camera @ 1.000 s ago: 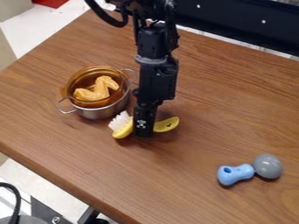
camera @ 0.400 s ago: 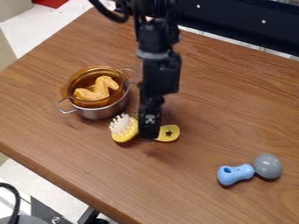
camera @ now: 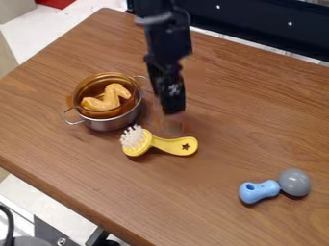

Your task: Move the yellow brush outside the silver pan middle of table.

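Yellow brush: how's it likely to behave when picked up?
The brush looks like rigid plastic, so probably stiff. Its curved handle looks smooth and might slip. The wider bristled head sits at one end, so it may dip that way.

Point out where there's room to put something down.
The wooden table has bare patches between the black gripper and the blue bone-shaped toy beside a grey ball, and from the yellow plastic brush to the near edge. It's crowded where brush, gripper and round silver pan cluster.

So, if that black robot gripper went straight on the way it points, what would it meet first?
The gripper would probably meet the yellow, white-bristled brush at its handle, or the brown wooden table beside it; depth is unclear.
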Controlling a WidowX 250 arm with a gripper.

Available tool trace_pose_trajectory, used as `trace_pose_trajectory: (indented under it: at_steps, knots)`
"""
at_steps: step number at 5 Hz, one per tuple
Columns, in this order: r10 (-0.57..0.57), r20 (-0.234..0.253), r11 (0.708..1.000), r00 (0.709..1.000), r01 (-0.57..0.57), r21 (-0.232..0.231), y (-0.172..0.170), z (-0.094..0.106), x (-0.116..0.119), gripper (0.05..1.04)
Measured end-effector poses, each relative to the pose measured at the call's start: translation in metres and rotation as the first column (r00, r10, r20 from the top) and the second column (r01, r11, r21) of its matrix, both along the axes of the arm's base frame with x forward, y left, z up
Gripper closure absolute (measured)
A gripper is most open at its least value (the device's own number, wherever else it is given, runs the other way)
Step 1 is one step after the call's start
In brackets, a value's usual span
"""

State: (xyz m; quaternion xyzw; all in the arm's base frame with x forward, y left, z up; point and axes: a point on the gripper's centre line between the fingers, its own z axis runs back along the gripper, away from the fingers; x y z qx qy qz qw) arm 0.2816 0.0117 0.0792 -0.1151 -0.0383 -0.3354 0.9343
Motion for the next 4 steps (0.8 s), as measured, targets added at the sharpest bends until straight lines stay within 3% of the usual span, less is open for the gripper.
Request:
trace_pose_trajectory:
  at_steps: [1,2,3,4]
  knots:
    - [0.198,0.104,0.980,0.975,-0.196,-0.032,-0.006,0.013,0.020,0.083]
    - [0.335,0.144,0.942,0.931,-0.335,-0.025,-0.017,0.019,0.037,0.083]
    - [0.471,0.191,0.880,0.861,-0.474,-0.034,-0.018,0.023,0.054,0.083]
    - [0.580,0.196,0.809,0.791,-0.586,-0.032,-0.005,0.011,0.075,0.083]
